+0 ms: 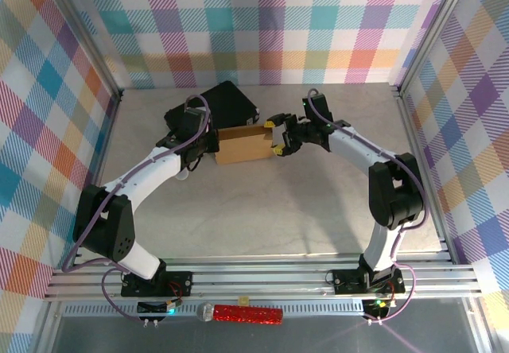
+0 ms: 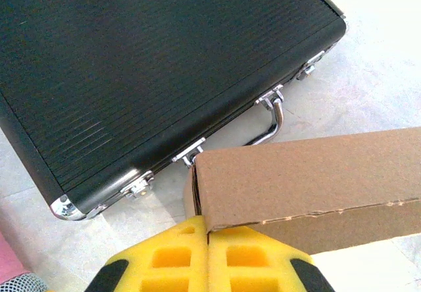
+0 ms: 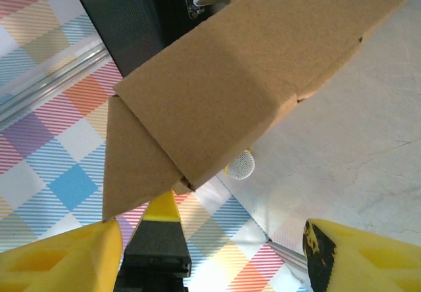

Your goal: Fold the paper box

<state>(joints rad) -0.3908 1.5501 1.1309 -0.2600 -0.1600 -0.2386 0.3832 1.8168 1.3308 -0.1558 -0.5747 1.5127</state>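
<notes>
Right, the box (image 1: pixel 241 145) sits mid-tabletop (image 1: pixel 262 218), just in front of the black case (image 1: pixel 227 102), its long side along the case's handle edge. My left claw (image 2: pixel 208 239) is pinched tight, pads (image 2: pixel 171 259) pressed together right under the box's left-end corner; whether cardboard is caught between them I cannot tell. My right claw (image 3: pixel 210 246) stands wide at the box's right end, where a triangular flap (image 3: pixel 135 167) juts toward one finger (image 3: pixel 59 259).
</notes>
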